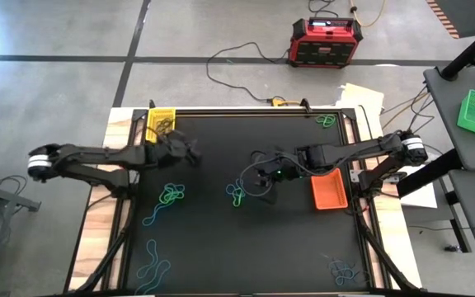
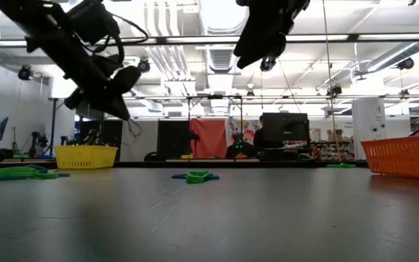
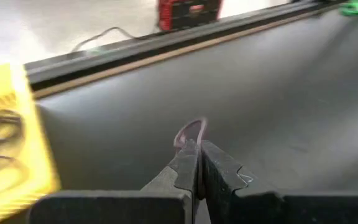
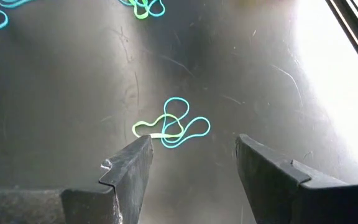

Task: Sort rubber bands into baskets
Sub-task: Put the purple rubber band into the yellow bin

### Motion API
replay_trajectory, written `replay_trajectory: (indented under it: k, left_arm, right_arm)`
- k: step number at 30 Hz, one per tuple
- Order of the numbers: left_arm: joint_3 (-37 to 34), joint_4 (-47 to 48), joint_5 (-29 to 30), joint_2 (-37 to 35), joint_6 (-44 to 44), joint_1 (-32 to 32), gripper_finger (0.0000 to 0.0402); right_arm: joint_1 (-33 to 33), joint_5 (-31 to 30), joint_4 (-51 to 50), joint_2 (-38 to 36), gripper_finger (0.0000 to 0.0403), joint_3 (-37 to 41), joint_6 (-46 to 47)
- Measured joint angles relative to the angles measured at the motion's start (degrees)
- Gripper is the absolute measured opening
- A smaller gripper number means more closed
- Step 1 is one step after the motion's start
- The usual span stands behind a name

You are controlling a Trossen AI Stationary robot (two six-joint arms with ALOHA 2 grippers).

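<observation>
Left gripper (image 1: 195, 155), upper left of centre in high view, jaws clenched on a dark purple rubber band (image 3: 190, 132), just right of yellow basket (image 1: 160, 120). Loose rubber bands (image 1: 171, 195) across the mat. Right gripper (image 1: 264, 177) at centre, jaws released, above a teal-green cluster (image 4: 171, 126). Orange basket (image 1: 329, 190) right. No readable writing anywhere.

Yellow basket (image 1: 160, 122) sits at the far left corner with a few dark bands in it; orange basket (image 1: 329, 190) is over on the right. Green and blue rubber bands (image 1: 171, 195) lie in loose tangles mid-surface, with more near the front. One purple band (image 3: 190, 132) is pinched in the left pincer (image 3: 199, 163).
</observation>
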State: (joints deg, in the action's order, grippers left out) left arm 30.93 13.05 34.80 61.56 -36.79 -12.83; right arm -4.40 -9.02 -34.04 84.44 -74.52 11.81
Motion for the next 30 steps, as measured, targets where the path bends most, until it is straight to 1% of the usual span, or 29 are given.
replay_trajectory:
  k: [5, 12, 17, 23, 27, 30]
  left_arm:
    - [5.6, 12.0, -1.4, -2.6, 4.2, -7.9, 0.0000]
    - [13.7, 24.3, -1.8, -2.3, 9.6, -19.5, 0.0000]
    - [16.9, 28.6, -1.9, -1.8, 11.0, -26.0, 0.0000]
    - [20.4, 33.7, -2.7, -0.7, 10.7, -31.3, 0.0000]
    - [21.9, 35.1, -5.9, 1.5, 10.8, -34.2, 0.0000]
    - [22.0, 35.2, -6.9, 3.4, 11.2, -35.7, 0.0000]
  right_arm:
    - [-0.5, 0.0, -0.3, 0.0, 0.0221, 0.0, 0.0]
    - [-3.6, 0.8, -1.9, 0.0, 0.0221, 0.0, 0.2]
    - [-6.5, 5.2, -4.1, 0.0, 0.0221, 0.0, 0.2]
    - [-8.8, 5.6, -6.9, 0.0, 0.0221, 0.0, 1.0]
    - [-9.4, 5.5, -7.9, 0.0, 0.0221, 0.1, 1.1]
    - [-9.6, 5.4, -7.8, 0.0, 0.0221, 0.1, 1.2]
